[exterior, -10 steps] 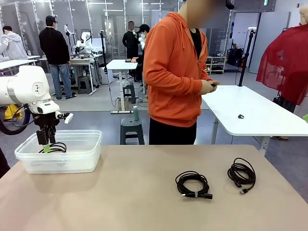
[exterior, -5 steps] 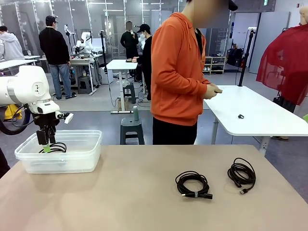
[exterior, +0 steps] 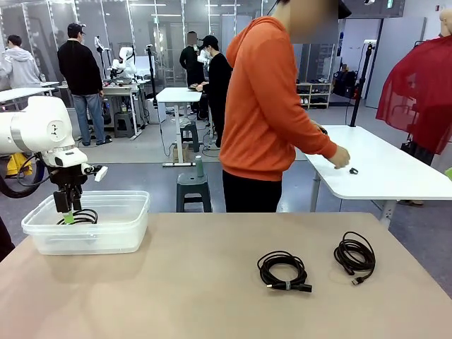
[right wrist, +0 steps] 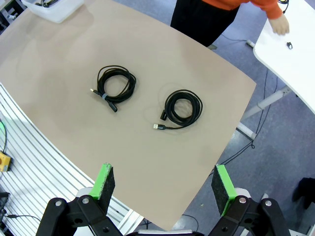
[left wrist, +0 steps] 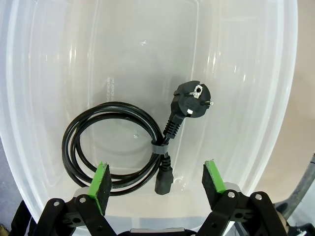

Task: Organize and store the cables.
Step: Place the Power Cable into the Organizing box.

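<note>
Over the bin [left wrist: 47, 64], the left gripper [left wrist: 156, 169] hangs spread wide, empty.

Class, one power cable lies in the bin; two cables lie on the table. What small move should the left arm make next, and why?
Probably lift the left pincer straight up, clear of the bin: its jaws are open, the power cable lies loose inside, and two cables wait on the table.
</note>
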You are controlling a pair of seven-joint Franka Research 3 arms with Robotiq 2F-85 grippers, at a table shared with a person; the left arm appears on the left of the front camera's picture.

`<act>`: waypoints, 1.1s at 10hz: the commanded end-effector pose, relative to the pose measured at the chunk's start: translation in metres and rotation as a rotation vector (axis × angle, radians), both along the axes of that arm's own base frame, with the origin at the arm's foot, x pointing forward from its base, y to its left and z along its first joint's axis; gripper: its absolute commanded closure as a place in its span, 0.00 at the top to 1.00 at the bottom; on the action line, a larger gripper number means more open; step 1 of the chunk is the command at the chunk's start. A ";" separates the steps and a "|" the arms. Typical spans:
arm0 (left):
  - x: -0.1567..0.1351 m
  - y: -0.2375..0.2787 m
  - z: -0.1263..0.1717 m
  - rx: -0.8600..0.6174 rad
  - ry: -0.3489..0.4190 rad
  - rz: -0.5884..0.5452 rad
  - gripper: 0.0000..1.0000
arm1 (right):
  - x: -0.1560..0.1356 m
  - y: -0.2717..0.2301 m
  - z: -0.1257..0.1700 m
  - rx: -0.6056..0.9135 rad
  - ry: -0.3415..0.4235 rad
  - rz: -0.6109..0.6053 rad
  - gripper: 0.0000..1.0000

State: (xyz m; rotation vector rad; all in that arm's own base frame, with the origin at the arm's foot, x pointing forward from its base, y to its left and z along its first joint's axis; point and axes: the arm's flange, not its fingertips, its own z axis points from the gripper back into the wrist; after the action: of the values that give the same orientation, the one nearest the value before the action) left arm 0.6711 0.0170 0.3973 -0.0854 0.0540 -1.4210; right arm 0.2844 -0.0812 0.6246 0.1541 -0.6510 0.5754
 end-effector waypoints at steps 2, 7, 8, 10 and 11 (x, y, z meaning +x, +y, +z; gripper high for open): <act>0.000 0.001 -0.001 0.001 0.001 0.001 0.93 | -0.001 -0.001 0.000 -0.002 -0.001 0.002 1.00; -0.043 -0.027 0.091 -0.024 -0.010 0.119 0.93 | -0.001 -0.001 0.000 -0.002 -0.001 0.002 1.00; -0.065 -0.036 0.126 -0.059 -0.062 0.117 0.93 | -0.001 -0.001 0.000 -0.002 -0.001 0.002 1.00; -0.113 -0.061 0.184 -0.151 -0.110 0.231 0.93 | -0.001 -0.001 0.000 -0.002 -0.001 0.002 1.00; -0.146 -0.078 0.207 -0.169 -0.128 0.295 0.93 | -0.001 -0.001 0.000 -0.002 -0.001 0.002 1.00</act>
State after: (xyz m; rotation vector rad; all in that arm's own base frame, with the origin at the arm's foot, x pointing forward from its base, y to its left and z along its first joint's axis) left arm 0.5578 -0.0507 0.6107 -0.1170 -0.1407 -1.2063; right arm 0.2845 -0.0812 0.6245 0.1541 -0.6508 0.5753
